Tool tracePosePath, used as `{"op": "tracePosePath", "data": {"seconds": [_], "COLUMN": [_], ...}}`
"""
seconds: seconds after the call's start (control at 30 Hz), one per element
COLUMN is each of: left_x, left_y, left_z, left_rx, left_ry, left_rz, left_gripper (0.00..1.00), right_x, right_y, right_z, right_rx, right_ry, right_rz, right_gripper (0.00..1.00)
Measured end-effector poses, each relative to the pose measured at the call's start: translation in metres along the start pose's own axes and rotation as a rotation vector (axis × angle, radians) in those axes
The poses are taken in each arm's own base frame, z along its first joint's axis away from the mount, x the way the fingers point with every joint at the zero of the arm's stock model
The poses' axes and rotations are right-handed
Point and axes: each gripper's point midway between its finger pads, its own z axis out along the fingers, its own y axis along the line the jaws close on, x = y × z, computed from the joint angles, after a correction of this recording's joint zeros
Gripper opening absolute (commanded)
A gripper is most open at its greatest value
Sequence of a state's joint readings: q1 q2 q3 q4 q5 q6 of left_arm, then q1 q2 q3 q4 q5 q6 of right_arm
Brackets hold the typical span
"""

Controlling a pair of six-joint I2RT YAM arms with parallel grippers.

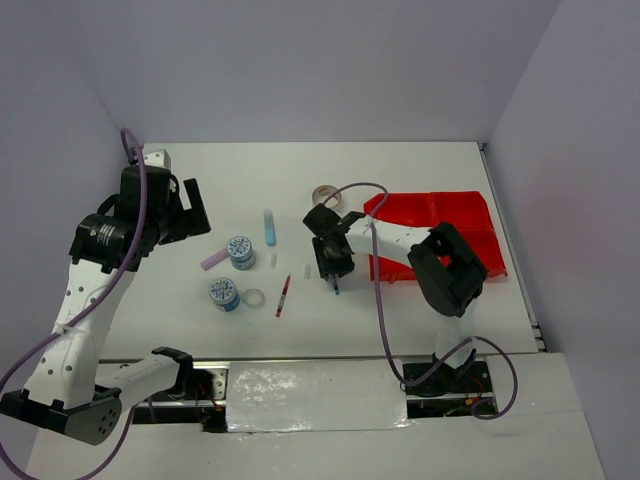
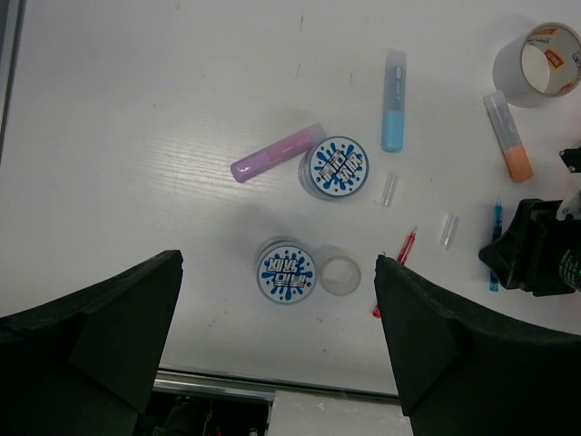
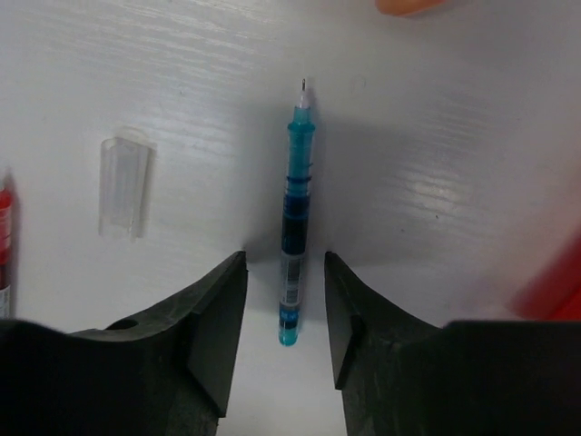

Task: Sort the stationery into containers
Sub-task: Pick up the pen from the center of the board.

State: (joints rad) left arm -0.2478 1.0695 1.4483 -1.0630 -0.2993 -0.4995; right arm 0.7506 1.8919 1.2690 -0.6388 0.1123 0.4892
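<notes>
So, the step in hand looks like the pick on the blue pen (image 3: 295,227). The R gripper (image 3: 283,295) is down low w/ one finger each side of the barrel's back end. The right wrist view shows a thin strip of table between the pen and each finger. So imo the claw's set partway in, straddling the pen but not gripping anything yet. The pen's flat on the table near the left end of the red bin (image 1: 470,215), not in it.

Next move, my guess: pinch shut on the barrel, lift, swing over to the bin and drop it in a compartment. The pen's thin and round, so it prob rolls or twists if one finger lands first, meaning it needs a centred squeeze. Can't tell which compartment is for pens, and the arm hides part of the bin anyway.

The L gripper (image 1: 190,212) hangs wide open w/ nothing in it, over the left side of the table.

Views:
- **Right wrist:** the only one showing those gaps, plus a clear cap (image 3: 124,186) lying near the pen.
- **Left wrist:** gives the rest of the stuff.
  - lilac marker (image 2: 277,153) up against the far blue-white roll (image 2: 335,167)
  - clear tape ring (image 2: 340,275) right beside the near blue-white roll (image 2: 286,271)
  - light-blue marker (image 2: 393,100)
  - red pen (image 2: 406,247)
  - orange marker (image 2: 508,136) by the grey tape roll (image 2: 537,64)
- **Top cam:** the only one that gets the bin properly.
</notes>
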Motion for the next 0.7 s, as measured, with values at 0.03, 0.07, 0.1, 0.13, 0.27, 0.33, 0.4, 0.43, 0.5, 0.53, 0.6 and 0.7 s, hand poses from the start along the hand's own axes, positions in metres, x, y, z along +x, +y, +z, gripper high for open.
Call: {"op": "tracePosePath", "data": {"seconds": [0.03,0.07,0.1,0.13,0.27,0.33,0.4,0.43,0.5,0.53,0.6,0.7], "left_x": [0.000,0.000,0.001,0.001,0.001,0.002,0.005,0.007,0.014,0.017,0.029,0.058], "left_y": [-0.001,-0.001,-0.001,-0.002,-0.003,-0.004,-0.008,-0.012,-0.024,-0.035,-0.068,-0.130], "left_z": [0.000,0.000,0.000,0.000,0.000,0.002,0.006,0.009,0.017,0.021,0.029,0.044], "left_rx": [0.003,0.005,0.007,0.010,0.012,0.016,0.027,0.034,0.054,0.072,0.108,0.186], "left_ry": [0.001,0.002,0.003,0.004,0.006,0.014,0.036,0.052,0.094,0.112,0.155,0.229], "left_rz": [0.001,0.002,0.002,0.003,0.005,0.007,0.009,0.011,0.027,0.039,0.094,0.163], "left_gripper": [0.99,0.99,0.99,0.99,0.99,0.99,0.99,0.99,0.99,0.99,0.99,0.96], "right_x": [0.001,0.001,0.001,0.002,0.002,0.003,0.003,0.005,0.011,0.011,0.002,-0.025], "right_y": [-0.001,-0.001,-0.001,-0.002,-0.008,-0.008,-0.008,-0.007,-0.008,-0.009,-0.011,-0.026], "right_z": [0.004,0.006,0.007,0.007,0.008,0.007,0.005,0.002,-0.006,-0.016,-0.047,-0.115], "right_rx": [0.003,0.003,0.002,0.006,0.009,0.001,-0.010,-0.021,-0.036,-0.040,-0.072,-0.119], "right_ry": [0.008,0.012,0.011,0.014,0.014,0.006,-0.008,-0.010,-0.006,-0.013,-0.069,-0.229], "right_rz": [0.000,-0.002,-0.006,-0.005,0.005,0.013,0.018,0.026,0.039,0.048,0.077,0.154], "right_gripper": [0.43,0.37,0.35,0.30,0.01,0.00,0.00,0.00,0.00,0.00,0.00,0.00]}}
